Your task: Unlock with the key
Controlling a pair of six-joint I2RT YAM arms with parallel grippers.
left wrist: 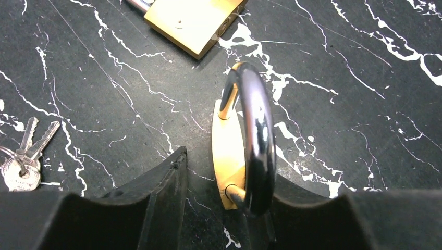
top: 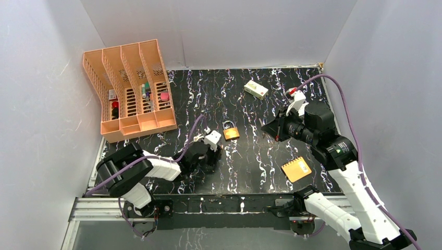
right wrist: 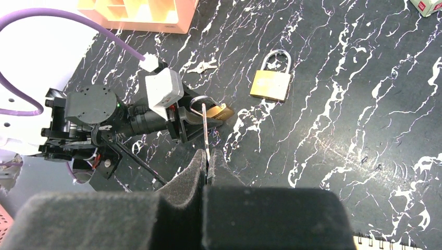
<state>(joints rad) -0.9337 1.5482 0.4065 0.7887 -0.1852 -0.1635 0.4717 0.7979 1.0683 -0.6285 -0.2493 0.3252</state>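
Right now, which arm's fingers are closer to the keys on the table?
Left. The left fingers sit around a padlock standing on edge, with the keys lying just off to their side. The right fingers, shut, are beyond that padlock, farther from the keys.

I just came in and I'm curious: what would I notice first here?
A shiny brass padlock stands on edge between the fingers of the left gripper on the black marbled table. A second padlock lies flat just beyond it, with tiny keys nearby. A big orange rack sits in the far left corner.
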